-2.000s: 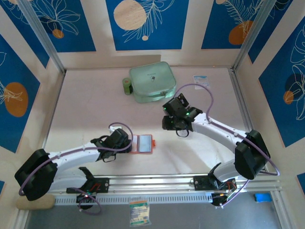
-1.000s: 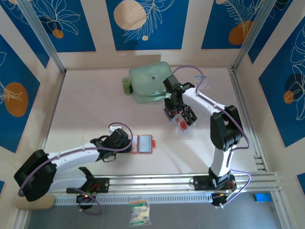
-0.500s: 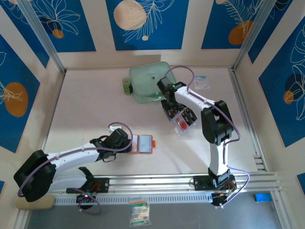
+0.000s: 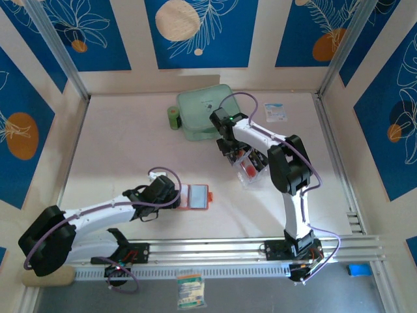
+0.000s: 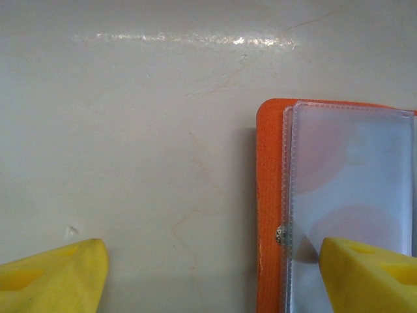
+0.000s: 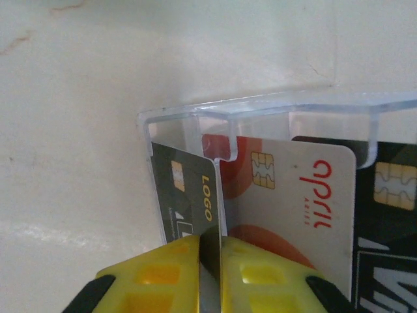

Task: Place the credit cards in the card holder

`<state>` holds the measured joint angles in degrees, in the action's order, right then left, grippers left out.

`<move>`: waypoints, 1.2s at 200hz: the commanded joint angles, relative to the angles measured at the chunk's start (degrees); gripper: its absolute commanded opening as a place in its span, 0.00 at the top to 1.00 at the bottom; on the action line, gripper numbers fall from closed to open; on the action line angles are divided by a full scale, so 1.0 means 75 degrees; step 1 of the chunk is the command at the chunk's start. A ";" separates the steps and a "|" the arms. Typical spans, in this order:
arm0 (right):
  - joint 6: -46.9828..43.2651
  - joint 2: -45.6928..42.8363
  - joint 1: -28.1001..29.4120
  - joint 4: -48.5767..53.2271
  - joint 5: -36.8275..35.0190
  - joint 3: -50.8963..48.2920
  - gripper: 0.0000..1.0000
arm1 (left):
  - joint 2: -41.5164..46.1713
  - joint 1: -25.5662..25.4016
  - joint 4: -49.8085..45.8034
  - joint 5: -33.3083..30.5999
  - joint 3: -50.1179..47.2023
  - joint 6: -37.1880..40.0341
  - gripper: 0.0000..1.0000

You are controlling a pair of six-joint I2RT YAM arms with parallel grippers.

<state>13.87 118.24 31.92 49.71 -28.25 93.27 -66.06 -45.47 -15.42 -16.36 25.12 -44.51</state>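
**Card, grip and setting.** The right gripper (image 6: 210,261) is pinching the near edge of a black card (image 6: 186,189), the leftmost of the cards (image 6: 306,189) standing in the clear rack (image 6: 260,107). Its yellow fingers (image 6: 163,267) are pressing both faces, with no gap showing. The card is probably light, thin, stiff yet springy, and glossy enough to slip. It is best held by its faces near one edge and drawn straight along its slot, since the rack looks light and could tip.

The wallet (image 4: 194,196) is lying open on the table (image 4: 130,143) in front of the left arm, well apart from the rack. The left gripper (image 5: 212,274) is hanging wide open across the wallet's left edge. One finger is over bare table and the other over the clear pocket (image 5: 352,182); whether it is touching cannot be told.

The table is pale, smooth, faintly veined and shiny, so flat things will likely slide on it. Walls with blue leaf-patterned panels are enclosing it on three sides. A green case (image 4: 208,112) and a white-and-blue packet (image 4: 275,112) are lying at the far side.
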 commanded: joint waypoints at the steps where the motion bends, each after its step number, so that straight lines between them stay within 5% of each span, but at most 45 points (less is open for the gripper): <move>1: -0.0061 0.0012 0.0033 0.0179 0.0094 0.0164 0.89 | 0.0139 0.0064 -0.0107 -0.0068 -0.0092 0.0002 0.16; 99: -0.0237 -0.0393 -0.0073 0.0227 0.0584 0.0161 1.00 | 0.0136 0.0063 -0.0079 -0.0044 -0.0116 -0.0007 0.16; 171: 0.0120 -0.2032 0.0079 0.0100 0.1420 -0.0084 1.00 | 0.0307 0.0064 -0.0266 -0.0121 -0.0063 -0.0006 0.16; 205: 0.1385 -0.3403 0.0225 -0.1634 0.3561 -0.1691 1.00 | 0.0359 0.0066 -0.0369 -0.0155 -0.0022 -0.0024 0.16; 240: 0.3360 -0.4586 0.0642 -0.4988 0.5001 -0.4192 1.00 | 0.0313 0.0069 -0.0636 -0.0220 0.0088 -0.0007 0.16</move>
<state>26.74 86.76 34.46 30.33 -2.20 71.11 -64.18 -45.47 -16.93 -16.62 25.12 -44.51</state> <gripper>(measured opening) 0.056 0.843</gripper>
